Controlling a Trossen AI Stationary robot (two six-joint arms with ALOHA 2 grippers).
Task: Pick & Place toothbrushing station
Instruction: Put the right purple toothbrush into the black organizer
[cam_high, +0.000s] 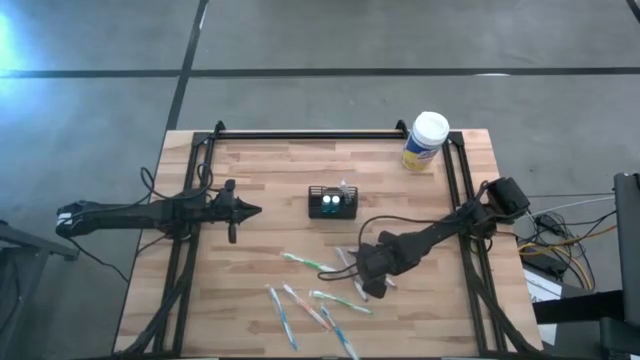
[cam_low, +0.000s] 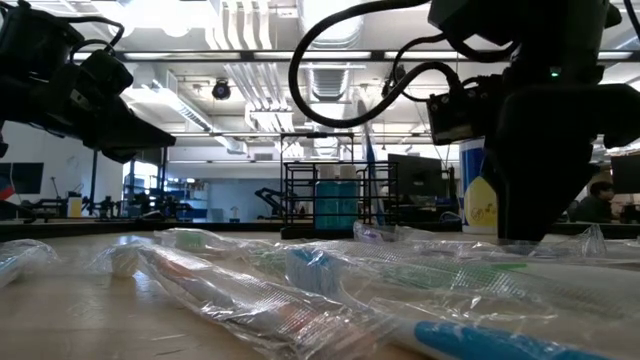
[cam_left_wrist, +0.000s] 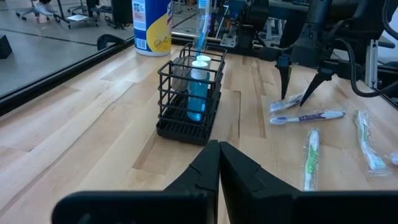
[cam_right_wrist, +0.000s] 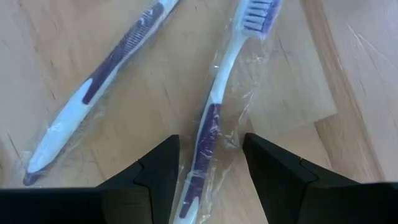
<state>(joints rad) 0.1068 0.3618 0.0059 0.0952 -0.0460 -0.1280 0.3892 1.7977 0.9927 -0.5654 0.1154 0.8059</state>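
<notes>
The toothbrushing station (cam_high: 331, 203), a small black wire holder, stands on its base at the table's middle. It holds blue bottles with white caps (cam_left_wrist: 198, 87) and an upright blue toothbrush (cam_left_wrist: 201, 28). My right gripper (cam_high: 358, 275) points down, open, just above the table to the near right of the station. Its fingers stand on either side of the handle of a wrapped purple-and-white toothbrush (cam_right_wrist: 211, 118) that lies flat. A second such toothbrush (cam_right_wrist: 106, 68) lies beside it. My left gripper (cam_high: 255, 211) waits shut, left of the station.
A white-lidded canister with a yellow label (cam_high: 426, 141) stands at the far right corner. Several wrapped toothbrushes (cam_high: 310, 300) lie scattered on the near half of the table. Black frame rails (cam_high: 300, 135) run along the far, left and right edges.
</notes>
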